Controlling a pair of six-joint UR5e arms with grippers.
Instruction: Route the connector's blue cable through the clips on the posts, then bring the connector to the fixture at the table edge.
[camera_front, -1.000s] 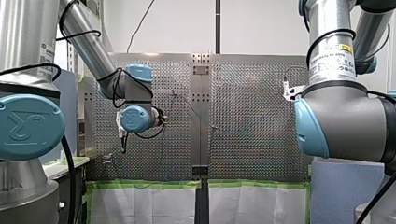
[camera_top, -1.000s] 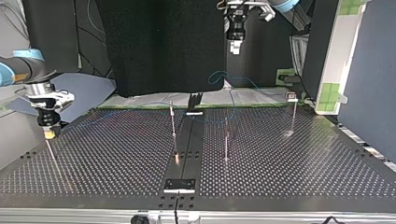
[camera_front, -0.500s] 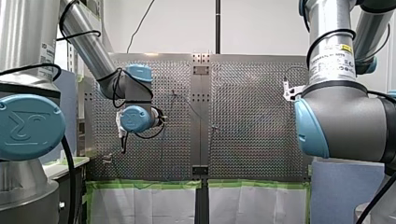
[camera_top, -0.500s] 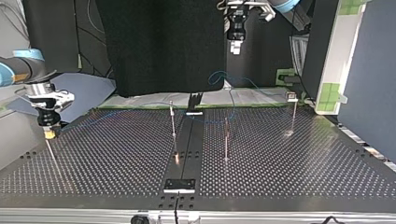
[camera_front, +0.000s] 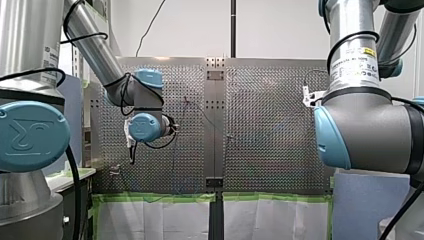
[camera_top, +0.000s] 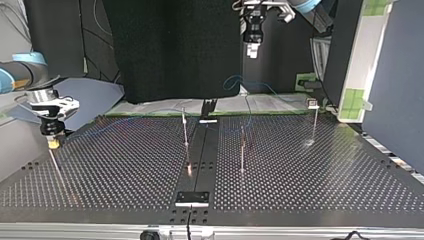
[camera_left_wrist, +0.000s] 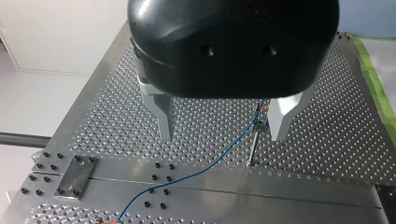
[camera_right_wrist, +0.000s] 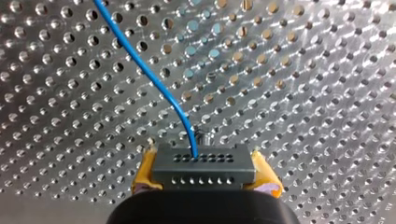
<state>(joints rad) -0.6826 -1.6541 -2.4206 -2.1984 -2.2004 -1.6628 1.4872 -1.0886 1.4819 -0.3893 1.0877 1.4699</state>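
In the right wrist view the black connector (camera_right_wrist: 203, 168) sits between my right gripper's (camera_right_wrist: 205, 175) yellow pads (camera_right_wrist: 145, 170), which press on its two sides. Its blue cable (camera_right_wrist: 149, 74) runs away over the perforated table. In the top view my right gripper (camera_top: 52, 143) hangs low at the left edge, just above a thin post (camera_top: 57, 167). The blue cable (camera_top: 150, 116) leads from there to the clip posts (camera_top: 185, 131). My left gripper (camera_top: 251, 50) is high at the back, open and empty. In the left wrist view my left gripper (camera_left_wrist: 222, 128) stands above a clipped post (camera_left_wrist: 258, 128) that holds the blue cable (camera_left_wrist: 205, 168).
Two more posts (camera_top: 242, 152) (camera_top: 315, 120) stand right of the centre rail (camera_top: 200, 155). A black plate (camera_top: 192, 198) lies at the near table edge and a small bracket (camera_top: 208, 111) at the far edge. A dark screen (camera_top: 170, 50) hangs behind the table.
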